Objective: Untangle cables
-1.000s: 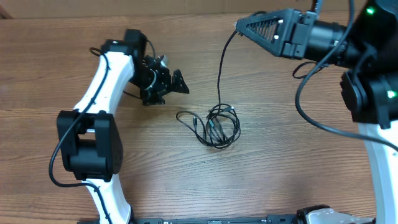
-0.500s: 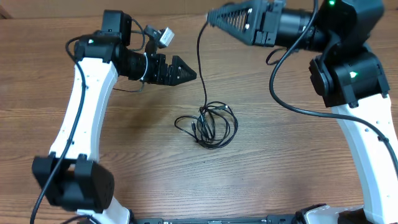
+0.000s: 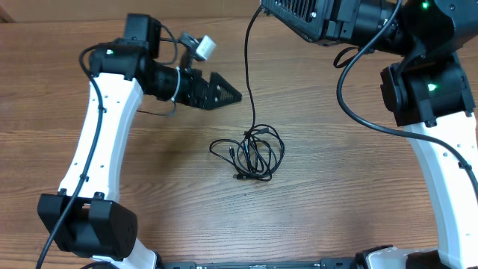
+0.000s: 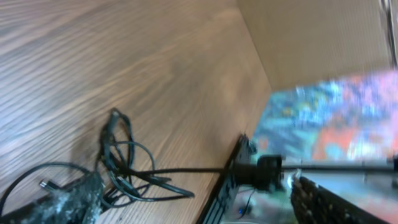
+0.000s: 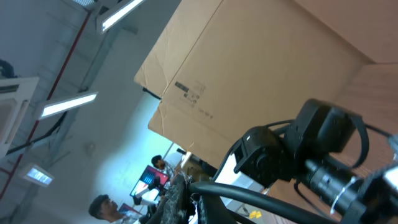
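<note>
Cables [image 3: 250, 153] lie in a loose black knot at the middle of the table [image 3: 358, 202]. They look light, limp and thin, and I judge any pull will drag the whole tangle. At ten o'clock from it my left gripper [image 3: 224, 91] hovers empty, jaws apart. At twelve o'clock my right gripper [image 3: 263, 7] is clamped on one strand [image 3: 247, 75] rising from the knot. The best second hold looks low on that strand. The left wrist view shows the crossing loops close up, while the right wrist view shows a cardboard box [image 5: 249, 74] and the room beyond.
</note>
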Tool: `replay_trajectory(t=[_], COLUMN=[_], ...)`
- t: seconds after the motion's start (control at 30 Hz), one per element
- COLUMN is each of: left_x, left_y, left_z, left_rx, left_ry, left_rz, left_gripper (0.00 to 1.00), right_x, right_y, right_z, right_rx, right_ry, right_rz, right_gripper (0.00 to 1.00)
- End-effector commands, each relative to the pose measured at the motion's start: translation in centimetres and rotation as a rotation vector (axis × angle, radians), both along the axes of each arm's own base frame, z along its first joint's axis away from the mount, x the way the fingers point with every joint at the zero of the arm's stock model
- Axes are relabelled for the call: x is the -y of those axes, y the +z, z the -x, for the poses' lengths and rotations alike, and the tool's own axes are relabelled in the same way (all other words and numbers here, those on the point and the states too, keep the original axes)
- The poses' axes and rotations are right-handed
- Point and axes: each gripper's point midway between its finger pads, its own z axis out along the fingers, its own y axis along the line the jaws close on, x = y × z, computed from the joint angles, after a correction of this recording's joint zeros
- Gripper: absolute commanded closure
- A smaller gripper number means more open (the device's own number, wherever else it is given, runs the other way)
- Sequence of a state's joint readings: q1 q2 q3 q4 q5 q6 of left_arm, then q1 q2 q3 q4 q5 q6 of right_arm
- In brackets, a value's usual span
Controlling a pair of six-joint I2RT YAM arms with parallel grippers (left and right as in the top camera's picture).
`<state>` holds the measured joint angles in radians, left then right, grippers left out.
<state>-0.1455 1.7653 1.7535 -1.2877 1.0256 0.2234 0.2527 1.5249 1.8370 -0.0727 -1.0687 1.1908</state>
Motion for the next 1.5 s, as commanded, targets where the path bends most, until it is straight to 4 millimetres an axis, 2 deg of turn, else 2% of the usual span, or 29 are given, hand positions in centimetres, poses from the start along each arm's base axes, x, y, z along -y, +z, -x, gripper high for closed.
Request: replay_trajectory(t=[0.0,0.13,0.27,0.43,0.6,0.67,0.77,0.87,0.93,1.0,1.1,1.27,1.47], left_x=[1.2,1.3,1.8,3.3,4.6,4.8,4.8,4.8,4.8,4.8,4.8,4.8,4.5], left_y=[1.8,2.4,3.0,3.7,5.3,5.5,5.4,5.4,5.3,5.3,5.3,5.2,4.2], left_z=[1.2,1.5,1.4,1.6,2.4,2.6,2.5,2.5,2.5,2.6,2.5,2.5,2.4], left_rx=[0.21,0.248,0.279,0.335,0.361,0.362,0.357,0.347,0.345,0.343,0.343,0.338,0.324], left_ry=[-0.156,-0.167,-0.181,-0.225,-0.272,-0.28,-0.277,-0.273,-0.273,-0.272,-0.272,-0.27,-0.256], left_rz=[0.072,0.077,0.104,0.144,0.241,0.255,0.247,0.247,0.246,0.246,0.246,0.236,0.181], left_gripper=[0.06,0.06,0.07,0.06,0.06,0.11,0.28,0.32,0.42,0.46,0.59,0.64,0.62], right_x=[1.4,2.9,3.0,1.7,0.2,0.1,0.2,0.2,0.2,0.2,0.2,0.2,0.4], right_y=[0.6,-0.2,-0.5,-0.5,-0.5,-0.4,-0.4,-0.4,-0.4,-0.4,-0.4,-0.4,-0.3], right_z=[-0.9,-2.6,-2.7,-1.9,-0.8,-0.7,-0.8,-0.8,-0.8,-0.8,-0.8,-0.9,-1.2], right_rx=[-0.016,-0.073,-0.094,-0.092,-0.09,-0.084,-0.084,-0.084,-0.084,-0.084,-0.084,-0.084,-0.084], right_ry=[-0.072,-0.145,-0.148,-0.107,-0.063,-0.059,-0.061,-0.063,-0.063,-0.063,-0.063,-0.066,-0.082], right_rz=[-0.016,-0.011,-0.006,-0.004,-0.003,-0.004,-0.004,-0.004,-0.004,-0.004,-0.004,-0.005,-0.009], right_gripper=[0.96,0.96,0.96,0.96,0.96,0.96,0.96,0.96,0.96,0.96,0.96,0.96,0.96])
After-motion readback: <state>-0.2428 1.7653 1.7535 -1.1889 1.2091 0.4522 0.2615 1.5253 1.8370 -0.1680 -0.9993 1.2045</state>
